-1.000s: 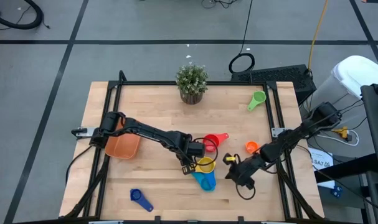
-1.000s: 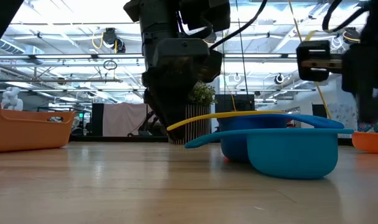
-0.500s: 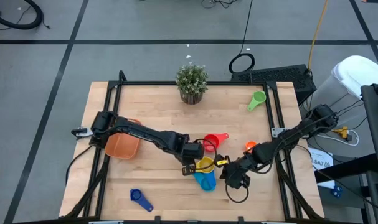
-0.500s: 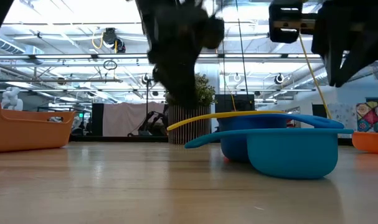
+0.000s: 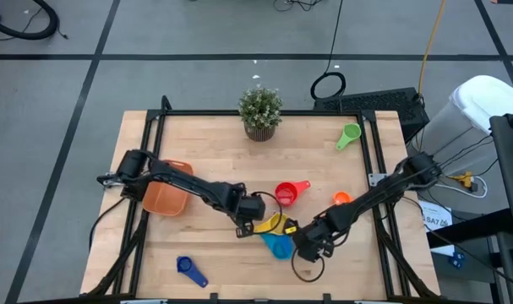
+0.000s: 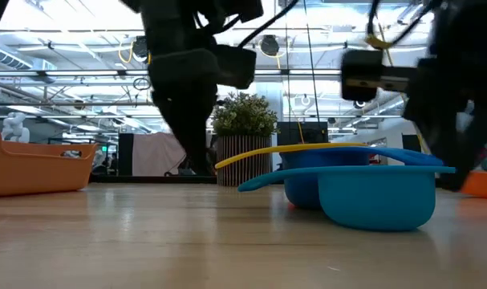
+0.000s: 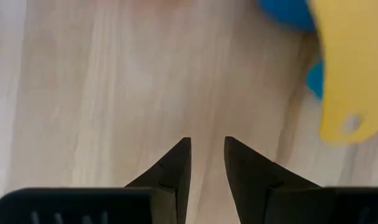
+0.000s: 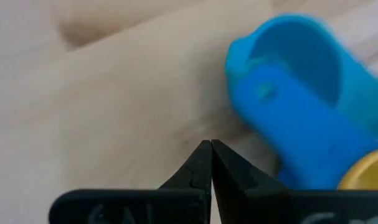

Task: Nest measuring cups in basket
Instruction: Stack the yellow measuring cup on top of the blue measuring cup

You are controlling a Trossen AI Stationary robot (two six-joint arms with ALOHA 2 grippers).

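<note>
Cups nested low centre of the counter (image 5: 205,143): yellow cup (image 5: 275,224) over light blue cup (image 5: 280,246). Left gripper (image 5: 242,230) sits just left of the yellow handle, fingers (image 7: 176,168) slightly parted, grasping nothing. Right gripper (image 5: 302,247) sits just right of the light blue cup, fingers (image 8: 203,163) clenched, empty. Basket (image 5: 166,198) lies at left; red cup (image 5: 286,193) centre, orange cup (image 5: 341,199) right of it, green cup (image 5: 349,134) upper right, dark blue cup (image 5: 188,268) lower left.
</note>
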